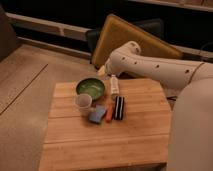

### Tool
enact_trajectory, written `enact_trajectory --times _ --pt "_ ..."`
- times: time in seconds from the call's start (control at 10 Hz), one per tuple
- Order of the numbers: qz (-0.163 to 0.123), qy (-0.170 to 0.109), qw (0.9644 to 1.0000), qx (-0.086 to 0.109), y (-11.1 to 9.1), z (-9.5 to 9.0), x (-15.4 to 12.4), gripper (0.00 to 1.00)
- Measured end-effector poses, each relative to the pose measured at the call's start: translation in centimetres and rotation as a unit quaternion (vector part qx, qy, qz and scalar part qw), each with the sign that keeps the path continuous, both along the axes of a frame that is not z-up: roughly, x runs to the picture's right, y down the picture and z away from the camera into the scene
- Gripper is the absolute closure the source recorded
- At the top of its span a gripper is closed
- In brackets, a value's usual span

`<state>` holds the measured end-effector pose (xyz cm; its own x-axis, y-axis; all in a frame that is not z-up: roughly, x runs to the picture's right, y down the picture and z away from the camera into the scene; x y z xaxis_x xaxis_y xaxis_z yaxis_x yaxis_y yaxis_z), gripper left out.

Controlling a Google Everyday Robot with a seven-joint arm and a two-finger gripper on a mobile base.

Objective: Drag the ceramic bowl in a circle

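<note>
The end effector (114, 91) points downward over the far part of the wooden tabletop (100, 145), well above it; it does not touch the ceramic bowl (90, 88), though whether its fingers are apart or together cannot be told. The white arm (160, 67) that carries it reaches in from the right and bends at a rounded joint above the tabletop's far edge. The ceramic bowl, glossy green with a darker rim, sits upright near the far edge, left of centre. Just in front of it stands a small pale cup (83, 102), close to or touching the bowl's near side. To the right of the cup lie three small things in a row: a blue block (97, 114), a narrow orange piece (109, 114) and a dark oblong object (119, 107), the last directly in front of a white bottle. Behind the tabletop a large tan panel (130, 37) leans at a tilt against dark furniture.
</note>
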<state>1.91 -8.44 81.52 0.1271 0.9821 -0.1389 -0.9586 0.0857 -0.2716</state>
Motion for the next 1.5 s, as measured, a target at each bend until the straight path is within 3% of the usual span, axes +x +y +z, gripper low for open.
enact_trajectory --times 0.5,0.9,1.0,1.2,1.5 --pt "0.014 -0.039 0.9972 -0.063 2.0 5.1 -2.2 0.35" --pt "0.03 -0.029 0.9884 -0.146 5.8 12.0 -1.3 0.35" --pt "0.03 -0.027 0.9866 -0.158 6.2 13.0 -1.3 0.35" --pt "0.018 -0.051 0.9848 -0.165 5.7 14.8 -3.0 0.35" --pt "-0.004 -0.088 0.9856 -0.144 3.5 14.9 -4.9 0.35"
